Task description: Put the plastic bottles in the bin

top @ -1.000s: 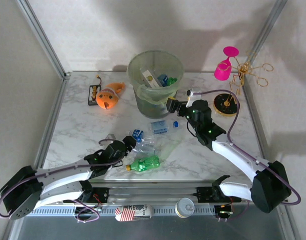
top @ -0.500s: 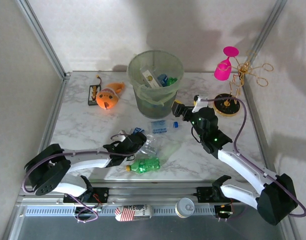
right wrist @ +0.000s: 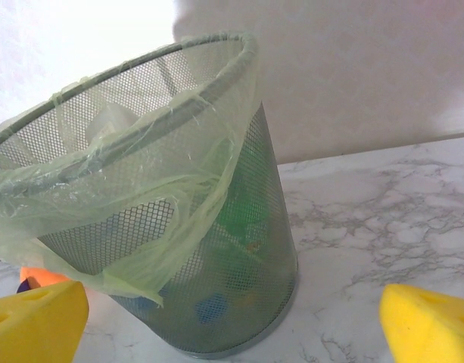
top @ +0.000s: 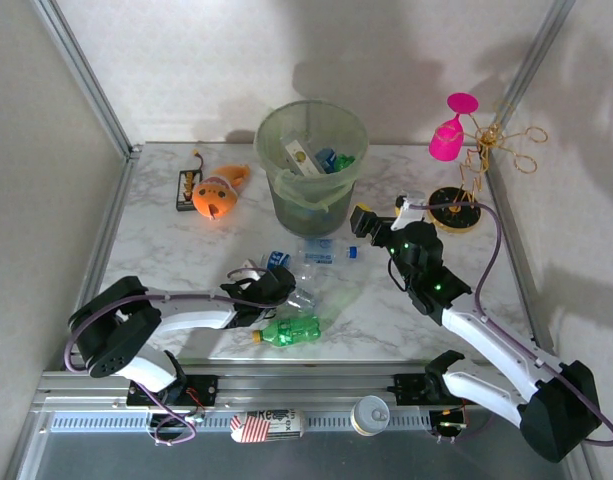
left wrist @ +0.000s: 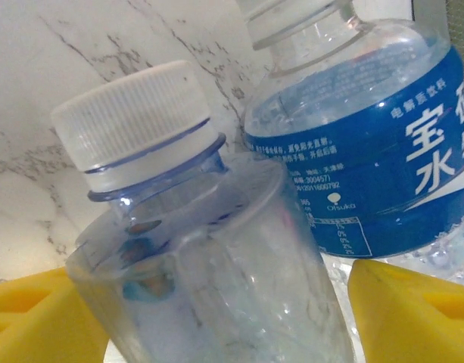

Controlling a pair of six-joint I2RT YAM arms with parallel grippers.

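Near the worktop's (top: 166,250) front edge, has half-closed the left tool (left wrist: 224,318) around a clear bottle (left wrist: 209,249); cannot tell if gripped yet, pickup starting.

A white marble-veined tabletop (top: 156,255) lies between softly shadowed pale walls (top: 186,60), metal posts (top: 85,78) rising from its far corners.

a capped bottle (left wrist: 194,265) lies between the fingers of the left gripper (left wrist: 216,287), with a labelled bottle (left wrist: 368,151) just beyond it (both on the table (left wrist: 35,113)). a third bottle (top: 289,328) lies beside that gripper, toward the near edge. the bin (right wrist: 216,249) stands straight ahead of the right gripper (right wrist: 232,295).
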